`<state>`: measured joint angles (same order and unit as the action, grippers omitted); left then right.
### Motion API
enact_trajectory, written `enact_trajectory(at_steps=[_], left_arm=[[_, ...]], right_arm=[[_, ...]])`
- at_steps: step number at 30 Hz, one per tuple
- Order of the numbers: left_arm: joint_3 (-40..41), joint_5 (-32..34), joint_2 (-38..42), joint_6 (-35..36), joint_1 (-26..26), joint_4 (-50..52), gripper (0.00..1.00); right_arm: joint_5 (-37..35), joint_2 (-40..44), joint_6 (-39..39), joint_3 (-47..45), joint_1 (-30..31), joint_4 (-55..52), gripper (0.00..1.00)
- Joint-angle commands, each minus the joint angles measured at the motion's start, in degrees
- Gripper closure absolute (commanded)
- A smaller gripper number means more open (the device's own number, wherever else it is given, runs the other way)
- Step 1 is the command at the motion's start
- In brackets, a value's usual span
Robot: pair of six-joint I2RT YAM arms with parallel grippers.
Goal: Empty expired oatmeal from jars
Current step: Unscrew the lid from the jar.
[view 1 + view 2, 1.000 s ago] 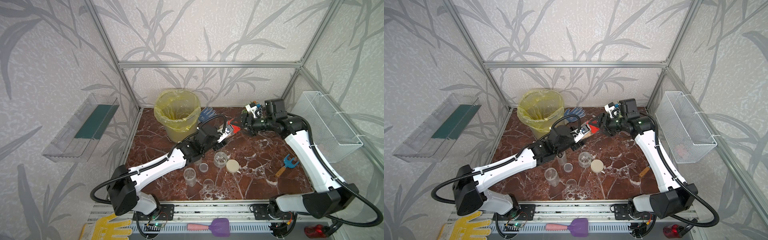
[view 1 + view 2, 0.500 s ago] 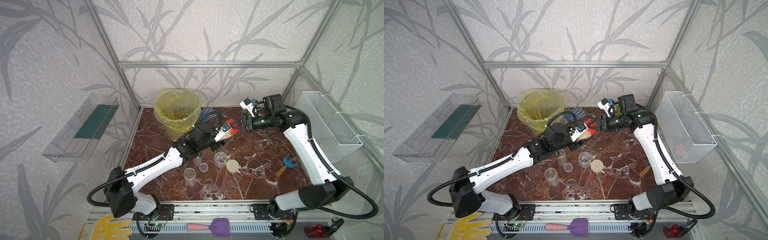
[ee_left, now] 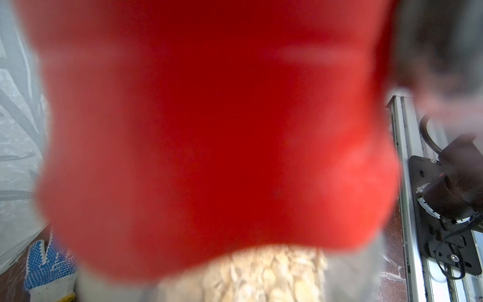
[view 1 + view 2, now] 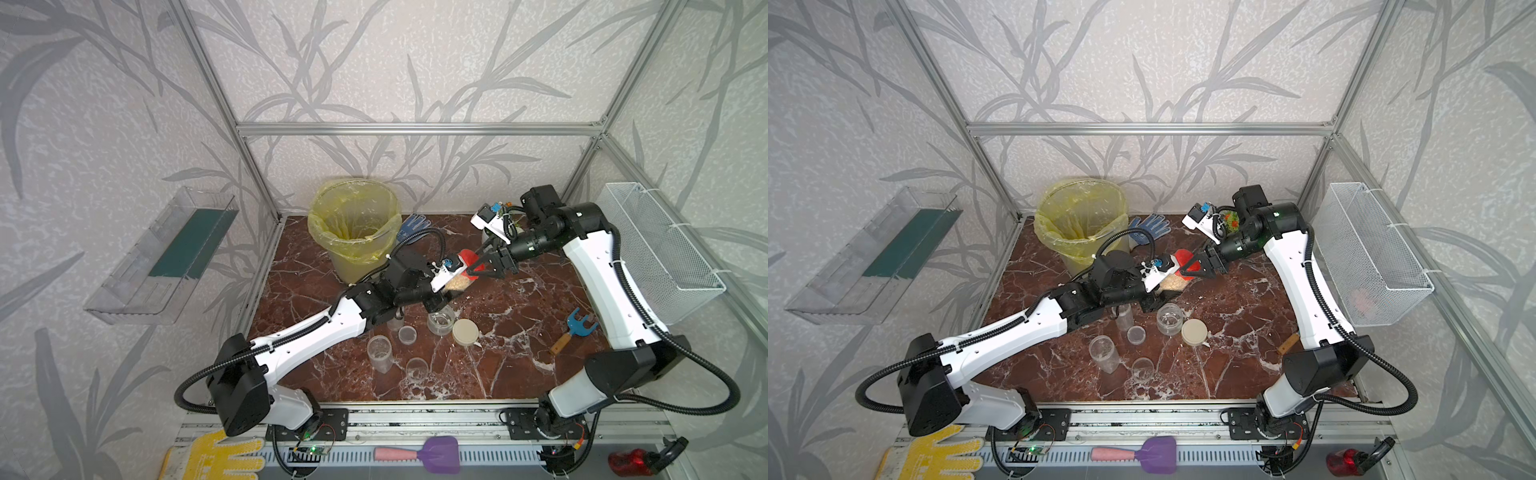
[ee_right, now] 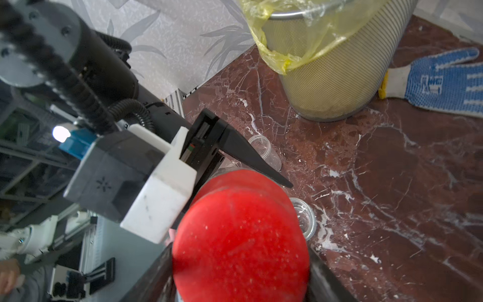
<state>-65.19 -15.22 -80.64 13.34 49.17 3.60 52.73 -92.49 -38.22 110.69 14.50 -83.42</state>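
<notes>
Two grippers on one jar: my L gripper (image 4: 445, 291) is clamped on the jar (image 4: 458, 284), which is tilted and lifted over mid tabletop (image 4: 519, 316). My R gripper (image 4: 474, 263) is closed round the red cap (image 4: 468, 257). Oatmeal (image 3: 264, 277) sits right by the cap. Risk: the cap pops off here w/ the bin (image 4: 357, 257) away at 10 o'clock, so flakes dump on the tabletop. Weak L hold = jar spins, not cap.
</notes>
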Motion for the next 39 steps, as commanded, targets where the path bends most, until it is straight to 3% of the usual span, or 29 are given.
enact_trajectory(at_steps=[1, 4, 20, 23, 26, 29, 31, 39], left_arm=[[1.72, -0.64, 1.87, 0.41, -0.46, 0.80, 0.88], [2.08, -1.16, 1.89, -0.11, -1.06, 0.64, 0.89], [5.40, -1.82, 5.35, -1.50, -2.84, 0.83, 0.93], [5.38, -2.44, 5.78, -1.92, -3.00, 0.18, 0.93], [4.08, -2.62, 4.95, -1.92, -3.02, 0.47, 0.93], [3.15, -2.58, 4.35, -1.74, -3.00, 0.72, 0.94], [2.97, -2.07, 4.42, -1.57, -3.00, 0.63, 0.95], [2.26, -0.86, 4.68, -0.82, -3.02, 1.02, 0.96]], right_arm=[[3.80, -0.52, -21.29, 5.92, 0.02, -11.46, 1.00], [1.24, 0.19, -22.25, 6.13, -0.09, -9.73, 1.00], [1.53, 2.45, -28.56, 4.18, -2.48, -7.32, 0.97], [5.36, 2.37, -26.78, 2.93, -2.42, -5.89, 0.72], [9.69, 5.31, -24.44, -2.58, -2.22, -0.54, 0.59], [10.86, 10.41, -20.12, -10.50, -2.09, 9.16, 0.53], [8.90, 12.66, -16.03, -13.93, -2.11, 13.99, 0.43], [5.66, 13.48, -11.33, -16.56, -2.68, 14.84, 0.23]])
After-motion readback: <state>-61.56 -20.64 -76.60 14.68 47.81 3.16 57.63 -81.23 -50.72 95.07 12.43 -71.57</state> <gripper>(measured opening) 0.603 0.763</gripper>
